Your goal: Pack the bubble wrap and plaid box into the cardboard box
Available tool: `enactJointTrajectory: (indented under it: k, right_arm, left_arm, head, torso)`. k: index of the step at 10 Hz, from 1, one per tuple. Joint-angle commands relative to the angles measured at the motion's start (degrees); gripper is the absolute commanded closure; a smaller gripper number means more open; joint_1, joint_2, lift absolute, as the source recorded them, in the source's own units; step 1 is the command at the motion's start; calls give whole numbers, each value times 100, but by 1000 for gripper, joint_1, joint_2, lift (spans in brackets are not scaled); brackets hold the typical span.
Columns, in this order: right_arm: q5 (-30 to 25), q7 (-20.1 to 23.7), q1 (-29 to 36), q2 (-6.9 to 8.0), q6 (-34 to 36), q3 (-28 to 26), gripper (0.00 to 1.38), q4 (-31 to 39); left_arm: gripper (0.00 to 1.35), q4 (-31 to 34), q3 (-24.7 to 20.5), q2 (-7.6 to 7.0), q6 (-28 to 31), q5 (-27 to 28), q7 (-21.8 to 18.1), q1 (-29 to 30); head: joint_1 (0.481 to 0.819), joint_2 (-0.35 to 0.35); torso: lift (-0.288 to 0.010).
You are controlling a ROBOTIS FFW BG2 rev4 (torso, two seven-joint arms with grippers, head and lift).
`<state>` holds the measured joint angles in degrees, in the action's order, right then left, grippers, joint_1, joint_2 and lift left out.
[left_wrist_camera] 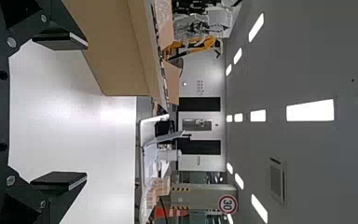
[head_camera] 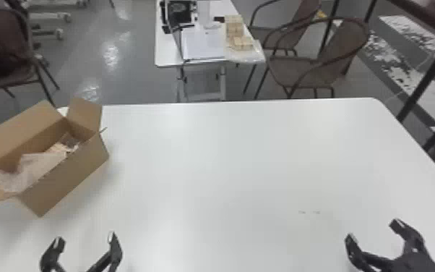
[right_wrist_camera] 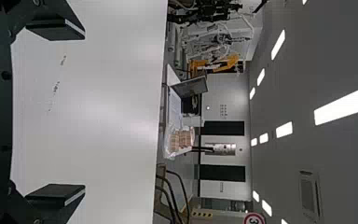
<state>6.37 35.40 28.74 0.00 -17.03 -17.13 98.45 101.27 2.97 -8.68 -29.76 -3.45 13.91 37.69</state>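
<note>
At the table's left side the cardboard box (head_camera: 72, 175) stands with its flaps up; its side wall shows in the left wrist view as the cardboard box (left_wrist_camera: 112, 51). Inside lie the bubble wrap (head_camera: 34, 168), toward the near end, and a light plaid box (head_camera: 59, 147) partly covered farther back. My left gripper (head_camera: 85, 238) is open over the near left of the table, nearer than the box; the left gripper (left_wrist_camera: 81, 112) holds nothing. My right gripper (head_camera: 374, 229), at the near right, is also open; nothing is between the fingers of the right gripper (right_wrist_camera: 81, 114).
The white table (head_camera: 227, 162) spans the middle, with small dark marks near its front right. Beyond its far edge stand a second table (head_camera: 160, 50) with a laptop and small boxes, and brown chairs (head_camera: 300, 68). A dark frame rises at the right.
</note>
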Motion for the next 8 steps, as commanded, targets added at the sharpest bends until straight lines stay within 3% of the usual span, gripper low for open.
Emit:
enactJointTrajectory:
  k: [1, 3, 8]
  right_arm:
    - [13, -24, 53, 5, -170, 113, 137, -124]
    - [92, -42, -35, 5, -170, 227, 137, -247]
    - [145, -59, -114, 5, -170, 227, 137, -265]
  left_arm:
    - [292, -19, -24, -2, 41, -41, -151, 10]
    - [292, -45, -77, -10, 59, -50, -380, -43]
    - [286, -81, -68, -37, 85, -147, -512, -87]
  head:
    - [695, 4]
    - [695, 10]
    - [695, 15]
  torso:
    - [-122]
    - [-122]
    - [-122]
